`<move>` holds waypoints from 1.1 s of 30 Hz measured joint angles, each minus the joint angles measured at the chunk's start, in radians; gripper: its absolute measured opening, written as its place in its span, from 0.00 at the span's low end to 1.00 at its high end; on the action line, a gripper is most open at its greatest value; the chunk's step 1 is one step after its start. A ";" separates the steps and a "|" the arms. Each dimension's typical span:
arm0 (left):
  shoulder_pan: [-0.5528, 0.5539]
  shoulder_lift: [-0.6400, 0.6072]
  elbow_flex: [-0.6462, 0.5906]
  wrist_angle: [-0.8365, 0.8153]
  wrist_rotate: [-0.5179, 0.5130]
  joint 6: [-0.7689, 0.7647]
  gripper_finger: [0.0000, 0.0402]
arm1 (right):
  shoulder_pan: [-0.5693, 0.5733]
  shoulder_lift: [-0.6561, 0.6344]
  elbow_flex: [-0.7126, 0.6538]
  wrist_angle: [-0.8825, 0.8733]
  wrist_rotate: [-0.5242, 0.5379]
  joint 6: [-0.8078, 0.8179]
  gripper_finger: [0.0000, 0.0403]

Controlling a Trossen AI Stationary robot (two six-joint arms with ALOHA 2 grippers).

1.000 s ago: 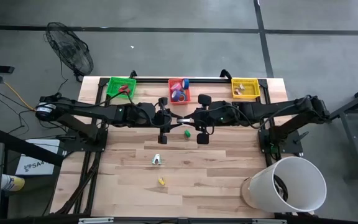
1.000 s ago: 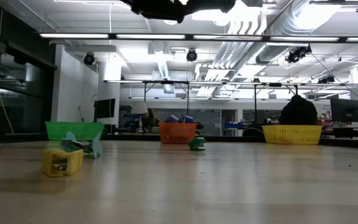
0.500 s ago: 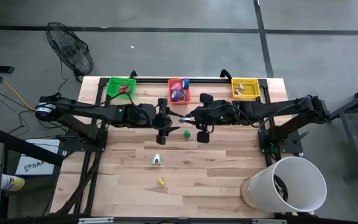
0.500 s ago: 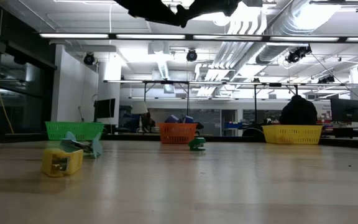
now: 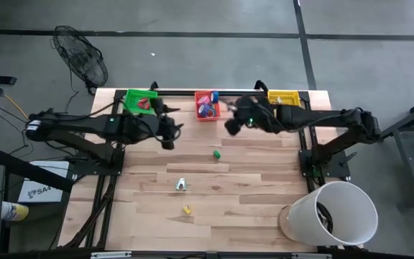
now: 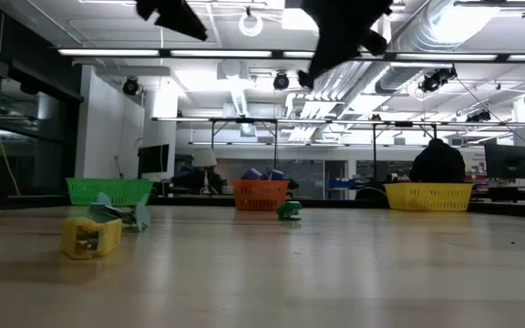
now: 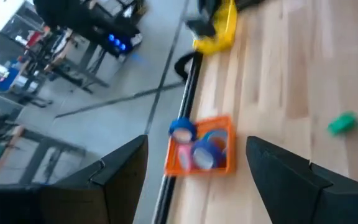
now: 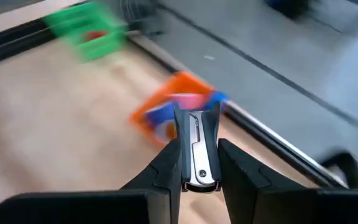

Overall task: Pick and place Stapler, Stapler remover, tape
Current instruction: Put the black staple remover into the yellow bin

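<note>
Right wrist view shows the right end effector point(image 8: 196, 146) clenched on the stapler point(image 8: 197, 163) remover, which sits upright between the two fingers with its long axis running along them. We read the orange bin point(image 8: 166, 118) as lying directly ahead of the stapler remover's nose, with the green bin point(image 8: 84, 28) farther off to one side.

From the high view, the right end effector point(image 5: 232, 124) hangs above the tabletop point(image 5: 264, 187), just beside the orange bin point(image 5: 207, 106) and between it and the yellow bin point(image 5: 284, 101). The orange bin already holds tape rolls point(image 7: 205, 149), so we judge the yellow bin the likelier target (its contents are too small to identify). That bin lies toward the right arm's own base, so we expect the placement to need a swing away from the current heading.

The left end effector point(image 5: 165, 133) is released and carries nothing, hovering near the green bin point(image 5: 141, 101), well apart from the stapler remover.
</note>
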 joint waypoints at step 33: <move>0.000 -0.104 -0.001 -0.321 0.016 -0.018 0.67 | -0.363 0.000 -0.496 -0.036 0.421 1.590 0.18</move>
